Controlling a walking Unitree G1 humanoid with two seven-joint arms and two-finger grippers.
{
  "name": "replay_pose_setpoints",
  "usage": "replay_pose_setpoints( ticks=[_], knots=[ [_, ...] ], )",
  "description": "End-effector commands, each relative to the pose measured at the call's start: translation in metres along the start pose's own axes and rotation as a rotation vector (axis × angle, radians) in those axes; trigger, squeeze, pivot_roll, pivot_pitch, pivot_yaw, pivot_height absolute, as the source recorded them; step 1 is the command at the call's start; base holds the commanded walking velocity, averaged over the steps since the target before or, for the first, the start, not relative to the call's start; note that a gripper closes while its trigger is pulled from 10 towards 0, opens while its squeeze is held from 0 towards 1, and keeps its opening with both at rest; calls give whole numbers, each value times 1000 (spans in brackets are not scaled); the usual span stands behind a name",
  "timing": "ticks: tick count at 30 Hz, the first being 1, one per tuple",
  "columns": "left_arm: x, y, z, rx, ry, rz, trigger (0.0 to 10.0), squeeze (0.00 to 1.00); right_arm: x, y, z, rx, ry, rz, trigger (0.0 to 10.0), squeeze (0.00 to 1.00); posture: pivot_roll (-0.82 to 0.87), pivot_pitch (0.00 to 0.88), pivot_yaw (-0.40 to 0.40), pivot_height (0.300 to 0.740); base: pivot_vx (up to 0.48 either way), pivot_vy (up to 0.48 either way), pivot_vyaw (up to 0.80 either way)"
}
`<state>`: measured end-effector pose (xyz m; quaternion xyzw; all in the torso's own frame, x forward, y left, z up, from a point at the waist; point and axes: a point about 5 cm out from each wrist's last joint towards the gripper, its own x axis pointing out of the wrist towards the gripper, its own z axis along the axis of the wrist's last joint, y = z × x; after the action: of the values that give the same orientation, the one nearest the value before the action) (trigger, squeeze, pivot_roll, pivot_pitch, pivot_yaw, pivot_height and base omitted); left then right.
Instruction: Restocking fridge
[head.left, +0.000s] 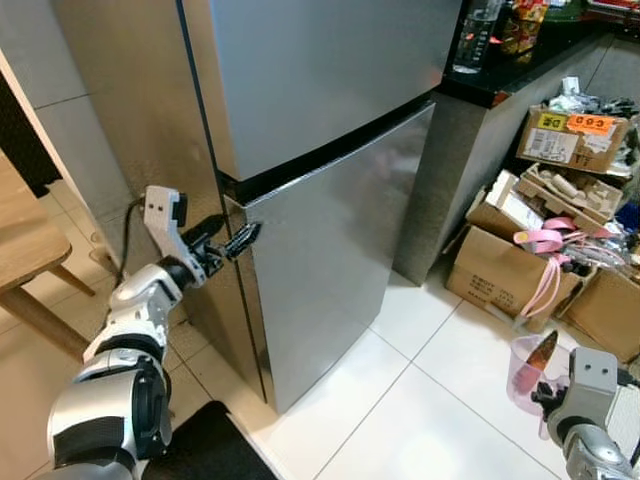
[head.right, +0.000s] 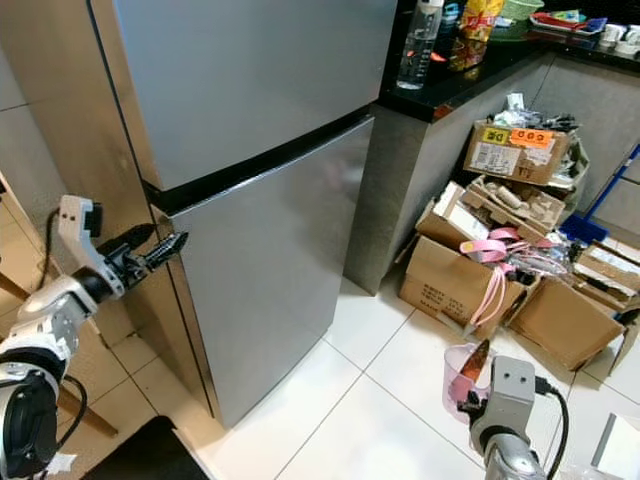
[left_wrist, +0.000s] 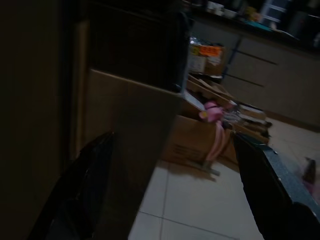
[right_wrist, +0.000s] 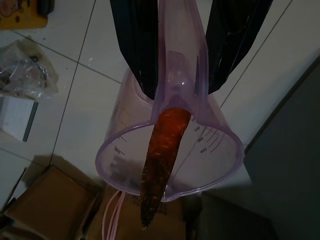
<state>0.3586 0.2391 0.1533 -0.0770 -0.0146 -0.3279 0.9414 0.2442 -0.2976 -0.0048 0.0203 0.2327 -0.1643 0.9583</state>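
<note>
From the head views, the fridge (head.left: 330, 180) stands closed and the left gripper (head.left: 225, 243), fingers spread, reaches at the lower door's edge, so opening looks like the step in hand; cardboard boxes (head.left: 500, 265) crowd the floor nearby. In the right wrist view, the right gripper (right_wrist: 187, 50) pinches the handle of a pink measuring jug (right_wrist: 170, 155) holding a carrot (right_wrist: 160, 160), waiting low and well apart from the fridge.
</note>
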Motion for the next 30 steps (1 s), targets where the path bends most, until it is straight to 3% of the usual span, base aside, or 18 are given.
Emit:
replay_pose_setpoints(
  ticks=[1, 6, 13, 22, 27, 28, 30],
  knots=[
    [4, -2, 5, 35, 38, -56, 10000, 0, 1, -6, 6, -2, -21, -11, 10000, 0, -29, 0, -62, 740, 0, 0, 0],
    [8, -5, 6, 47, 56, -90, 10000, 0, 1, -6, 7, -3, -21, -14, 10000, 0, -30, 0, -62, 740, 0, 0, 0],
    [15, -18, 0, 49, 88, -218, 10000, 0, 1, -7, 6, 0, -22, -18, 10000, 0, -33, 0, -58, 740, 0, 0, 0],
    [19, -25, -6, 52, 99, -265, 10000, 0, 1, -6, 7, 6, -26, -20, 10000, 0, -34, 0, -51, 740, 0, 0, 0],
    [20, -21, -2, 81, 79, -204, 10000, 0, 1, -6, 7, 9, -25, -22, 10000, 0, -34, 0, -49, 740, 0, 0, 0],
    [18, -14, 2, 119, 75, -109, 10000, 0, 1, -6, 7, 9, -25, -23, 10000, 0, -35, 0, -48, 740, 0, 0, 0],
    [18, -12, 3, 127, 75, -87, 10000, 0, 1, -6, 7, 9, -25, -23, 10000, 0, -35, 0, -48, 740, 0, 0, 0]
  ],
)
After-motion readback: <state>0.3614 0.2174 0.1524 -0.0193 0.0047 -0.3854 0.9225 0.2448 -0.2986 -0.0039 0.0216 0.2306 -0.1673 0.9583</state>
